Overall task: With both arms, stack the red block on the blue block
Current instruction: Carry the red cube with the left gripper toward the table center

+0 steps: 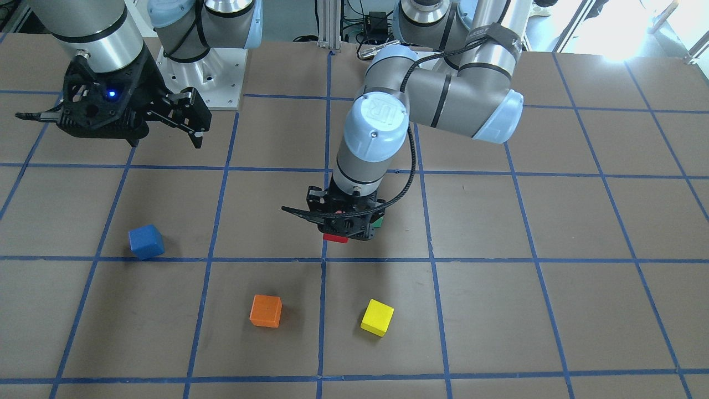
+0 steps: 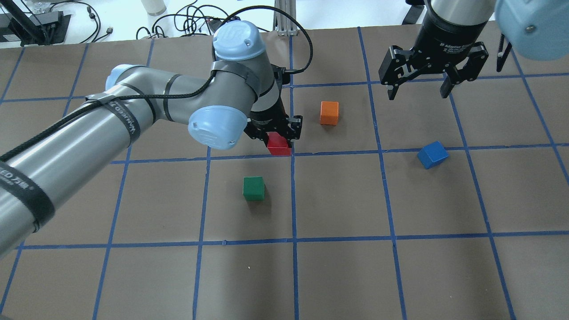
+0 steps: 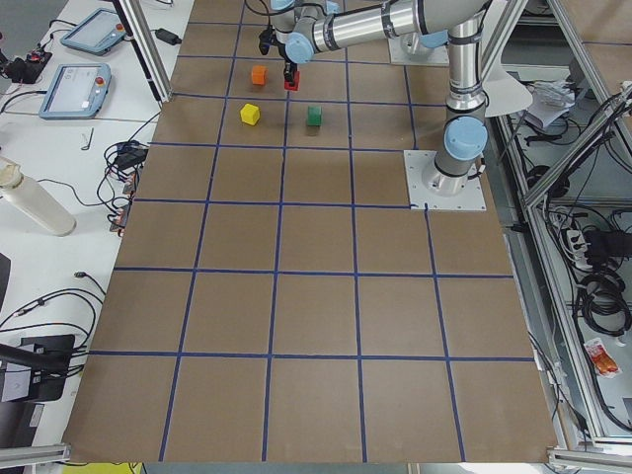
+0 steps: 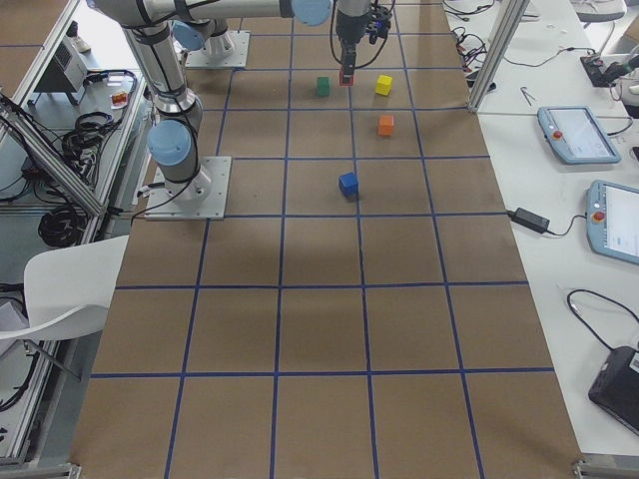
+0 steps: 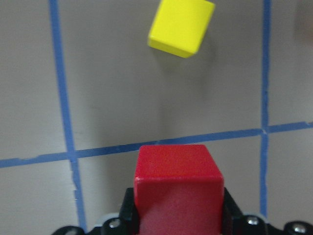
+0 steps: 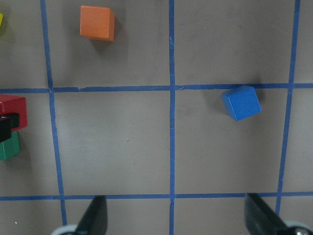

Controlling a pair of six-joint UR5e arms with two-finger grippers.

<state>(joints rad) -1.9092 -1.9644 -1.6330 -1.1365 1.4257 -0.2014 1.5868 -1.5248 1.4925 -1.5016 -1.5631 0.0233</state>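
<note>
My left gripper [image 2: 280,138] is shut on the red block [image 2: 279,145] and holds it above the table near the middle; the block also shows in the front view [image 1: 335,238] and fills the bottom of the left wrist view [image 5: 178,188]. The blue block [image 2: 432,154] lies on the table to the right, also in the right wrist view, but to the left in the front view [image 1: 146,241]. My right gripper [image 2: 418,91] is open and empty, raised above the table beyond the blue block; in the front view it is at the upper left [image 1: 111,124].
An orange cube [image 2: 329,113] lies beyond the red block. A green cube [image 2: 254,188] lies nearer the robot. A yellow cube [image 1: 377,317] lies near the orange one [image 1: 266,310]. Blue tape lines grid the brown table [image 2: 338,266].
</note>
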